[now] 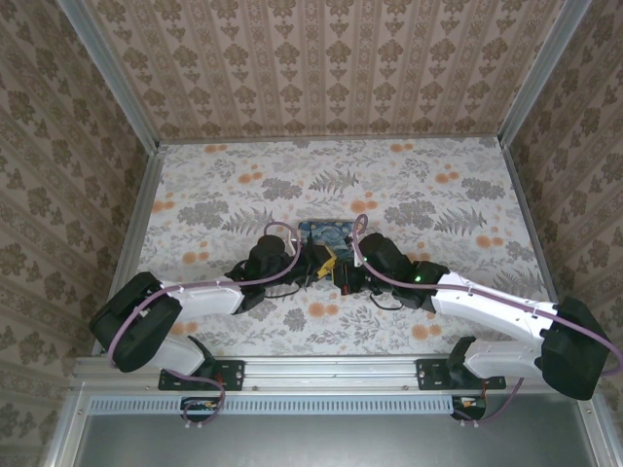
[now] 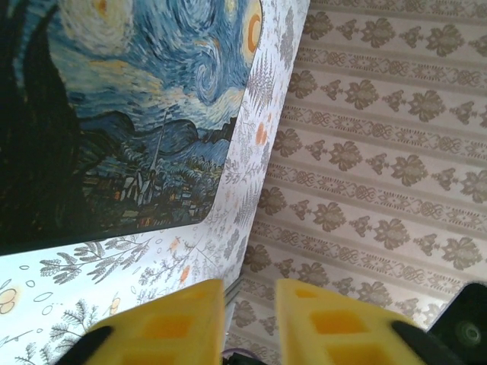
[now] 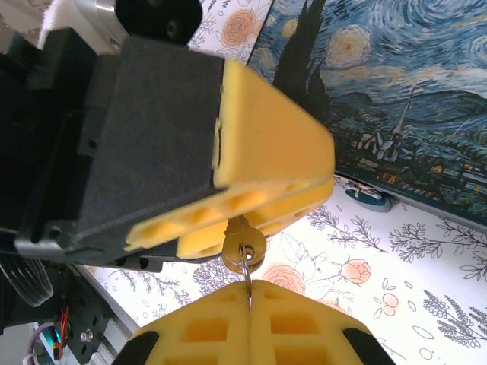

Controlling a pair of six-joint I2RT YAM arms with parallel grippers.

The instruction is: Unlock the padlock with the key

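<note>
The right gripper point(image 3: 249, 295) has its yellow foam jaws pressed together on a thin silver wire loop point(image 3: 248, 265). Just beyond its fingertips, threaded on that loop, hangs a small round brass-yellow piece point(image 3: 242, 242) with a hole through it. This is the head of the key. It sits tight under the yellow fingers of the left gripper point(image 2: 249, 293), whose jaws stand narrowly apart with the brass piece's upper end reaching in between them. The risk is that the left jaws close beside or over the brass piece rather than squarely on it. That would twist it on the loop, or tug the wire out of the right jaws' thin pinch so the bundle drops. The brass looks smooth, shiny and very small, easy to lose between foam pads. Past both sets of jaws, a tiny dark bluish object point(image 3: 365, 196) with a pale rim lies against the edge of the blue swirl-painted rectangular tin point(image 3: 396, 91). It is too small to identify. The tin rests on the floral-patterned table point(image 3: 396, 266).
</note>
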